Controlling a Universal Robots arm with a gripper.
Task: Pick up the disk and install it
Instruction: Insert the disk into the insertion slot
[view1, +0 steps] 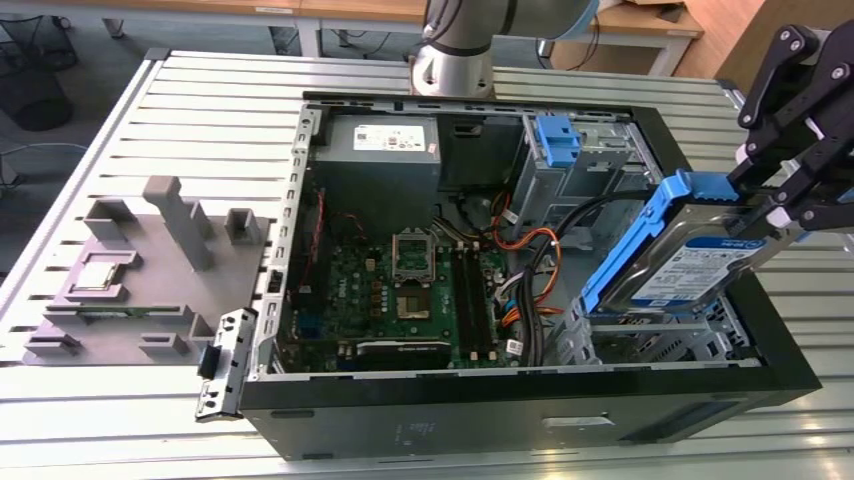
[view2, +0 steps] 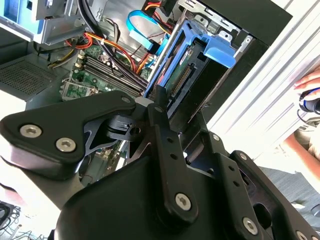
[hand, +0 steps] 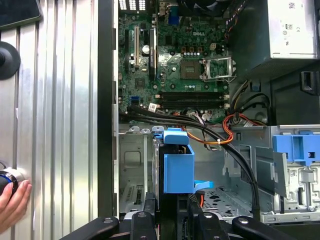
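My gripper (view1: 758, 208) is shut on the upper end of the disk (view1: 674, 258), a silver drive with a white and blue label and blue carrier rails. At the exterior view's right, the disk hangs tilted, its lower end dipping into the drive cage (view1: 661, 338) at the near corner of the open computer case (view1: 534, 405). In the second wrist view the black fingers (view2: 165, 131) clamp the disk's blue rail (view2: 182, 60). The first wrist view looks down past the gripper (hand: 172, 212) at the disk's blue carrier (hand: 177, 167) standing over the cage.
Inside the case lie the motherboard (view1: 414, 290), bundled cables (view1: 534, 250), a grey power-supply box (view1: 387, 142) and a blue caddy (view1: 558, 140) at the back. A grey fixture (view1: 147, 260) sits on the slatted table at the exterior view's left. A person's hand (hand: 12, 200) rests beside the case.
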